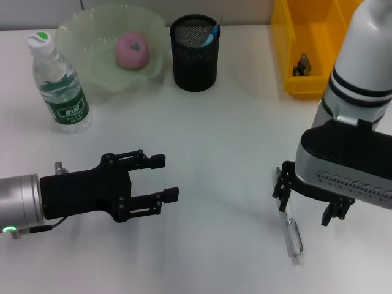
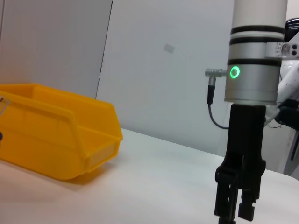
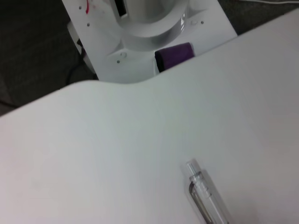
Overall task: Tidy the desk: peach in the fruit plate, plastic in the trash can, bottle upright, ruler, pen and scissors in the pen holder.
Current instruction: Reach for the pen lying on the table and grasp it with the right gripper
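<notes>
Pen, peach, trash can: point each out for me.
Pen [image 1: 293, 234], head view, middle of the clear barrel lying on the desk.
Peach [image 1: 131, 50], head view, centre of the pink fruit in the bowl.
Trash can [image 2: 51, 140], left wrist view, yellow side wall.

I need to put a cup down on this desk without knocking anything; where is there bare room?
The widest bare patch of desk lies between the left gripper and the right gripper, in front of the pen holder. It is crowded along the back: bottle, fruit plate with the peach, pen holder, trash can. The pen lies beneath the right gripper.
</notes>
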Robot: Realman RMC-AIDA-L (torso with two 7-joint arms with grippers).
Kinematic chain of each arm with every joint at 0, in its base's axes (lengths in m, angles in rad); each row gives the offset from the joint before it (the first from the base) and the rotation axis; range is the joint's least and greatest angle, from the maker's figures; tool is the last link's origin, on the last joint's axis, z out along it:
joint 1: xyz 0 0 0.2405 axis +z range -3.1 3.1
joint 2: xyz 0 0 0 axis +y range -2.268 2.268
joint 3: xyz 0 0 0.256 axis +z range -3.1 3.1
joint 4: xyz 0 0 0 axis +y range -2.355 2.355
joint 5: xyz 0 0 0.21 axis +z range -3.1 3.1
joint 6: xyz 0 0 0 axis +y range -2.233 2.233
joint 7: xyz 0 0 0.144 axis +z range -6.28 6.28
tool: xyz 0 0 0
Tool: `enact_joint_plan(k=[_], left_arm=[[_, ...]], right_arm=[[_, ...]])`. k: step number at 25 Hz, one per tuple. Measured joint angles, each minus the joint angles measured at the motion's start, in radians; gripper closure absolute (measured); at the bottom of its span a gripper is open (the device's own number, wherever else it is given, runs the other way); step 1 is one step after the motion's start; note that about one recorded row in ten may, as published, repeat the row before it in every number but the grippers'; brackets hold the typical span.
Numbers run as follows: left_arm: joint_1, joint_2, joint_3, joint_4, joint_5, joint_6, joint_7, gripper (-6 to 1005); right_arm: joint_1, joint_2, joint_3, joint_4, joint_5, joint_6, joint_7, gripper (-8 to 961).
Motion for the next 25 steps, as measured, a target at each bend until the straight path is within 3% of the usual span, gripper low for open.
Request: enact_joint_plan(k=[25], left_arm=[[-0.001, -0.007, 0.002, -0.005, 0.005, -0.001, 0.001, 289]], right_arm=[[0.019, 0.001, -0.145, 0.145, 0.041, 0.210, -0.041, 453]])
